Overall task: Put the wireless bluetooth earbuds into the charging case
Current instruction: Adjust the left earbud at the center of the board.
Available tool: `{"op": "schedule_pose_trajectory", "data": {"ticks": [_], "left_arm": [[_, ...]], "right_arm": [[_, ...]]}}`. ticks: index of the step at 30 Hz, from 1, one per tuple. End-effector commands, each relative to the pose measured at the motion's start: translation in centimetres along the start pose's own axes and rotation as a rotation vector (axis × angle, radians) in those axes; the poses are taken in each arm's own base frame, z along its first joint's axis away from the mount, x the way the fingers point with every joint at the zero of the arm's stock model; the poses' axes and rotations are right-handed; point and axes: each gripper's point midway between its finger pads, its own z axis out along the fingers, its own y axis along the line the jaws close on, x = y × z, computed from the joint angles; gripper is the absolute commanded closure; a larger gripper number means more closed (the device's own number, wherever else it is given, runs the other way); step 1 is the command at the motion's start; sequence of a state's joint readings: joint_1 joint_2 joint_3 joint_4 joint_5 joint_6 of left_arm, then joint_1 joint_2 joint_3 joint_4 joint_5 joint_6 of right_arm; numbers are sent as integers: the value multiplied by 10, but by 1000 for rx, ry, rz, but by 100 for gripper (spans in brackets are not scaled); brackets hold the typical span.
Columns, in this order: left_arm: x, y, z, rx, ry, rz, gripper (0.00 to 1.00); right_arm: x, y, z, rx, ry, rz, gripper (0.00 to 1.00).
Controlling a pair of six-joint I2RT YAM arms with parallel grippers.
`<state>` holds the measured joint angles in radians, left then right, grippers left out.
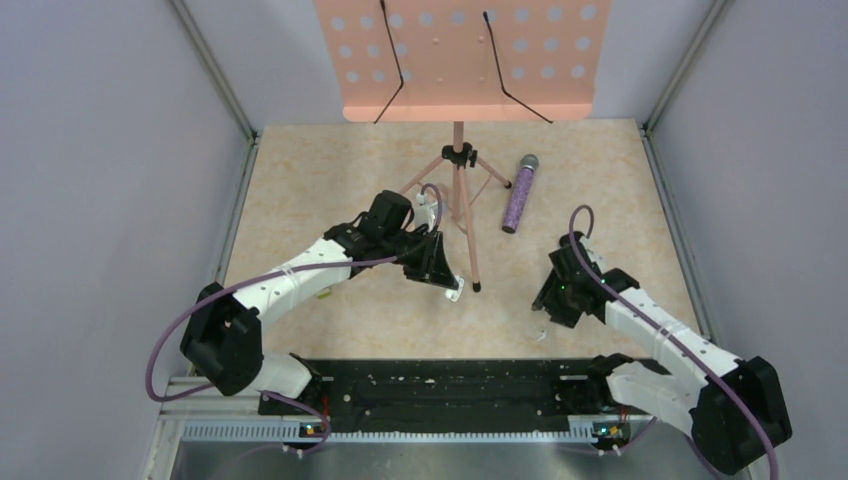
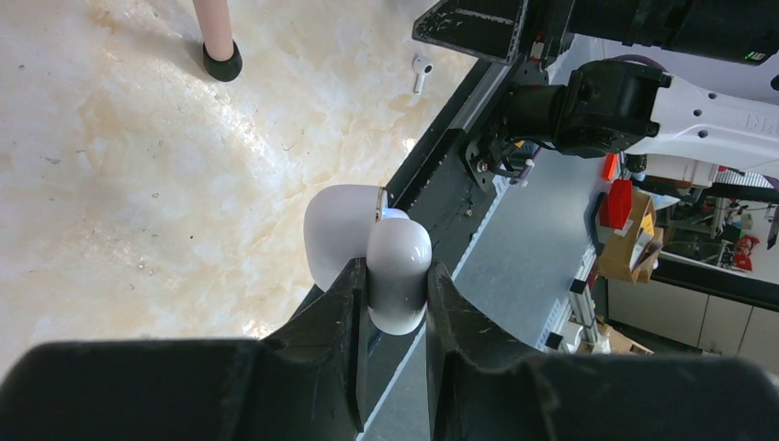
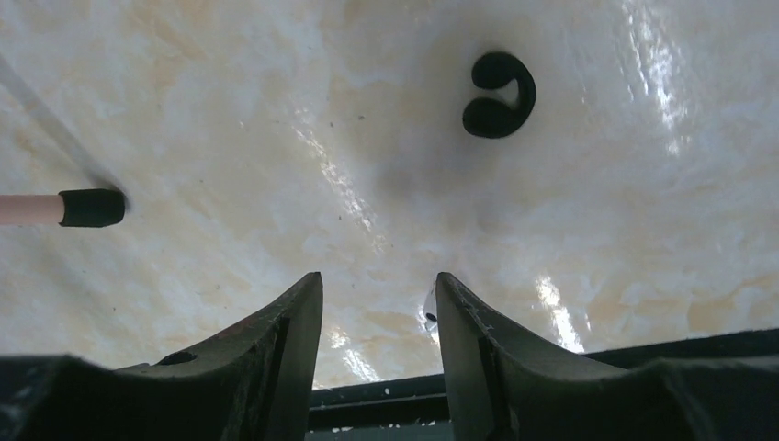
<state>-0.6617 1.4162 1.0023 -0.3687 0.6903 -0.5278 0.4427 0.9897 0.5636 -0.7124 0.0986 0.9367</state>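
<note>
The charging case [image 2: 397,276] looks glossy white here, and its lid [image 2: 338,230] is hinged open. My left gripper [image 2: 397,268] is shut on its body and holds it above the table. From above, the case [image 1: 455,291] shows at the tip of the left gripper [image 1: 448,282]. One white earbud [image 2: 421,72] lies on the table beyond it. My right gripper [image 3: 378,287] hangs open low over the table, and that earbud [image 3: 429,309] lies just inside its right finger [image 3: 459,322]. In the top view the earbud [image 1: 537,335] sits below the right gripper [image 1: 550,305].
A pink music stand [image 1: 462,60] rises at the back, with one tripod foot [image 3: 92,208] near the left gripper. A glittery purple microphone [image 1: 520,192] lies beside it. A small black curled piece [image 3: 499,95] rests on the table. A black rail [image 1: 440,385] runs along the near edge.
</note>
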Motion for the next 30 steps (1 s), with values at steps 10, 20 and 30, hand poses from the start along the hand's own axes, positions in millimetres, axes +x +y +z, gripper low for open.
{"op": "schedule_pose_trajectory", "data": {"ticks": [10, 20, 30], "left_arm": [[-10, -8, 0, 23, -18, 66, 100], [-8, -8, 0, 27, -15, 66, 100], [-7, -7, 0, 29, -17, 62, 100]], "right_arm": [[30, -26, 6, 227, 80, 162, 53], [40, -18, 13, 201, 132, 161, 62], [44, -22, 22, 210, 141, 159, 70]]}}
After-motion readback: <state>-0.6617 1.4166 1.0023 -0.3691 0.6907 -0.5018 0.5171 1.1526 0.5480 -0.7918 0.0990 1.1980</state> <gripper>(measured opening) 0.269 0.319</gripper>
